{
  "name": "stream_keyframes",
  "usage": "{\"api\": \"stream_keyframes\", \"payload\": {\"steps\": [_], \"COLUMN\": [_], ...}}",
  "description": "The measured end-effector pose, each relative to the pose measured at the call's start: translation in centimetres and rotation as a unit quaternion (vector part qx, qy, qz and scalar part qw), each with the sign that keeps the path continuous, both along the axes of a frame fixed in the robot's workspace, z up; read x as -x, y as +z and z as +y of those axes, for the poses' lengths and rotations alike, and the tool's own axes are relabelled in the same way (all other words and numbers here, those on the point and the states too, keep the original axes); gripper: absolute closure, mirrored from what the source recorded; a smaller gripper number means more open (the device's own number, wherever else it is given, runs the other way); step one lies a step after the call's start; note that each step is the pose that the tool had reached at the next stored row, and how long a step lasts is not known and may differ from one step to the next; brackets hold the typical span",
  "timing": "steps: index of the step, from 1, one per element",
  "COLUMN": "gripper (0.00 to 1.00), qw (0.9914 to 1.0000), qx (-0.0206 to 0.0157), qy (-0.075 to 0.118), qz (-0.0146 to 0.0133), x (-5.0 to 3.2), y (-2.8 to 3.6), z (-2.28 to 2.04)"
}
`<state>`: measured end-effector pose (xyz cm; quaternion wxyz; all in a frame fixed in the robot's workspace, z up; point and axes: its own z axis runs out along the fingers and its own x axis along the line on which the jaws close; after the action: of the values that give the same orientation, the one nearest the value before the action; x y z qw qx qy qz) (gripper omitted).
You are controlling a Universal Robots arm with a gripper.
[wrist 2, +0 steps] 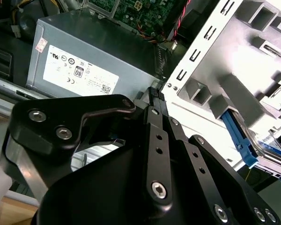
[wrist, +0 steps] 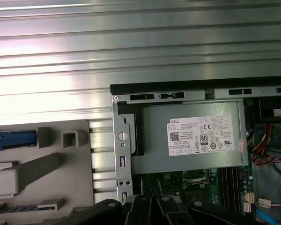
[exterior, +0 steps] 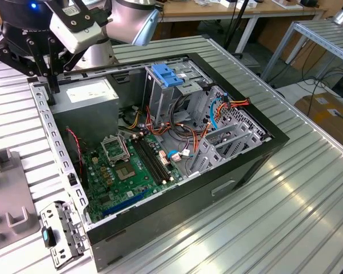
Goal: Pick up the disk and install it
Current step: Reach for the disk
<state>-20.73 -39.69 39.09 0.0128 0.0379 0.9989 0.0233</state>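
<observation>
both fingers (wrist 2: 158, 154) pressed together in second wrist view; exterior view shows gripper (exterior: 50, 85) over case (exterior: 177, 220) corner.

An open black computer case (exterior: 217, 188) lies on its side in the middle of the ribbed metal counter (exterior: 286, 217). Inside it, a grey power supply (exterior: 88, 91) with a white sticker sits at the far end, beside a green motherboard (exterior: 131, 171) with a bare processor socket (exterior: 114, 148) and black memory slots (exterior: 151, 162). A blue slotted clip (exterior: 170, 77) tops the grey drive cage (exterior: 160, 103), with red and orange cables (exterior: 228, 105) next to it. A grey moulded fixture (exterior: 11, 194) lies along the counter's edge at the exterior view's left. A perforated metal bracket (exterior: 60, 234) lies near the case's near corner.
</observation>
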Motion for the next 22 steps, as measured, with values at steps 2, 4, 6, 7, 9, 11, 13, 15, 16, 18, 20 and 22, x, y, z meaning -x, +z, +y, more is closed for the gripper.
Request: {"api": "stream_keyframes", "payload": {"steps": [2,4,6,7,9,11,13,15,16,18,20,22], "gripper": [0.89,0.89,0.89,0.89,0.89,0.89,0.89,0.89,0.89,0.89,0.89,0.89], "qw": [1.0,1.0,1.0,1.0,1.0,1.0,1.0,1.0,1.0,1.0,1.0,1.0], "qx": [-0.0002,-0.0003,-0.0005,-0.0006,-0.0007,-0.0008,-0.0008,-0.0008,-0.0009,-0.0009,-0.001,-0.001], "qy": [0.0,0.0,0.0,0.0,0.0,0.0,0.0,0.0,0.0,0.0,0.0,0.0], "qz": [0.0,0.0,0.0,0.0001,0.0003,0.0005,0.0006,0.0006,0.0006,0.0006,0.0007,0.0007], "x": [0.27,0.53,0.81,0.94,1.18,1.36,1.54,1.79,1.91,2.15,2.43,2.67], "y": [-0.02,-0.03,-0.04,-0.05,-0.06,-0.07,-0.08,-0.1,-0.11,-0.13,-0.15,-0.17], "z": [0.0,0.01,0.01,0.01,0.02,0.02,0.02,0.02,0.02,0.02,0.02,0.02]}}
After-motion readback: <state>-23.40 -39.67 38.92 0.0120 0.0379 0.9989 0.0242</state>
